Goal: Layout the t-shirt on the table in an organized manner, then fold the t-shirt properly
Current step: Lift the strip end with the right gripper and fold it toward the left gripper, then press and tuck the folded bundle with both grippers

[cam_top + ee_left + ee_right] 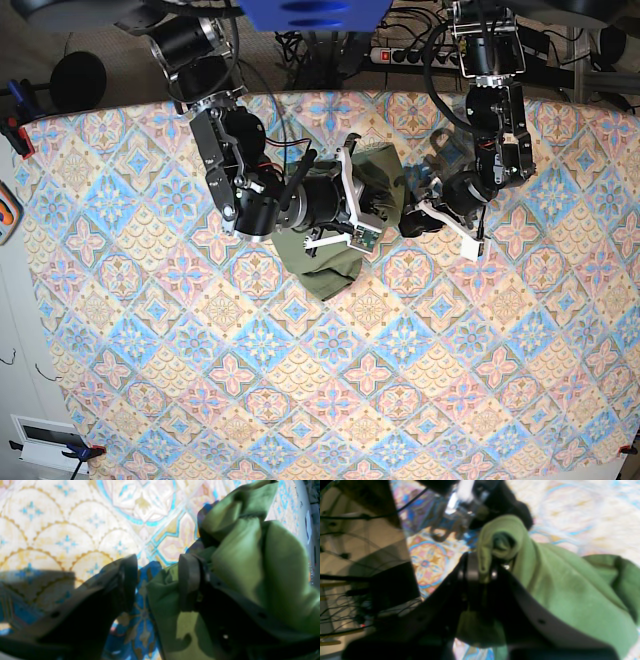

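While the right gripper (482, 573) pinches a bunched fold of the shirt (345, 255), lifting it off the table (200, 400) at upper centre to shake it out, the left gripper (157, 582) gapes empty alongside.

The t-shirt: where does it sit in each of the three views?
Left wrist: t-shirt bunched on the right side.
Right wrist: centre to right, a fold pinched in the right tool.
Base: upper centre, partly under the right arm.
Shared landmark: the patterned table cloth.
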